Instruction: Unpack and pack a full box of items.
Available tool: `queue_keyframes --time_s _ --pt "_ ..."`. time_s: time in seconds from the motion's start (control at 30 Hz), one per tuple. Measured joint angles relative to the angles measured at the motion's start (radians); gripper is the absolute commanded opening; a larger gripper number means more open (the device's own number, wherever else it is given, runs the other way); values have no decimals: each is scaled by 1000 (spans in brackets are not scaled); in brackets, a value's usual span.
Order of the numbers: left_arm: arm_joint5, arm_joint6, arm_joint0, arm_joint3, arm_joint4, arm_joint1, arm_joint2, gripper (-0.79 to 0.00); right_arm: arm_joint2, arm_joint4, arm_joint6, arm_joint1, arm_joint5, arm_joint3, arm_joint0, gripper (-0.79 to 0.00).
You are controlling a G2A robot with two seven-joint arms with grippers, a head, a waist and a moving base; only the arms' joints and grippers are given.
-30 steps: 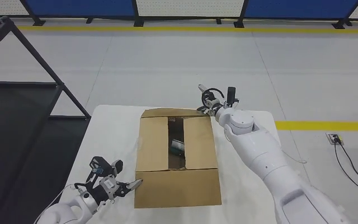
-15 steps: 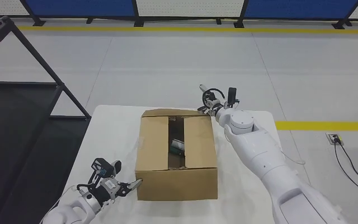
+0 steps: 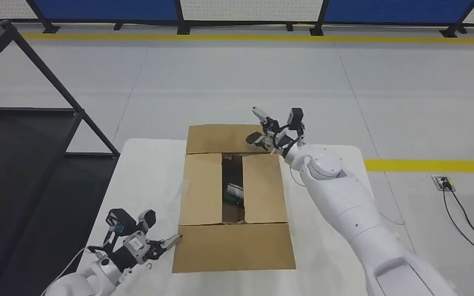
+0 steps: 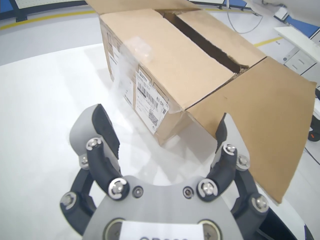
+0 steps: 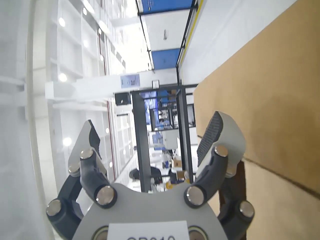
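A black frame (image 3: pixel 37 111) stands left of the white table (image 3: pixel 148 185). Beyond the table lie a yellow floor line (image 3: pixel 222 37) and blue panels (image 3: pixel 104 9).

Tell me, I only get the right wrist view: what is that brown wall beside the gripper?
Observer: A cardboard box on a white table. The right gripper is at its far flap, which is folded outward.
Operator: Anything inside?
Observer: Through the gap between the two long flaps, the top view shows something dark with green on it; I cannot tell what.
Operator: Where is the other arm?
Observer: The left gripper, open, is by the box's near corner, beside the near flap.
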Motion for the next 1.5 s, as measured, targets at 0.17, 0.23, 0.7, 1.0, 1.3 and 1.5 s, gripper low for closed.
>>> queue_keyframes --time_s 0.17,0.23,0.7,1.0,1.3,1.5 --pt "29 17 12 -11 -72 2 -52 0 -23 -136 124 23 39 -117 -43 0" --pt "57 26 13 -8 -96 2 -73 0 -36 -205 107 29 67 -159 -62 0" --pt "116 19 8 20 -144 4 -109 0 -87 -329 128 20 207 -279 -112 0" --pt "124 13 18 -6 -124 4 -85 0 -100 -212 152 -27 157 -228 -79 0" --pt "156 19 12 -21 -123 3 -79 0 -94 -45 117 -77 188 -228 -54 0" --pt "206 36 -3 8 -143 2 -99 0 -158 27 21 -143 196 -210 -26 0"
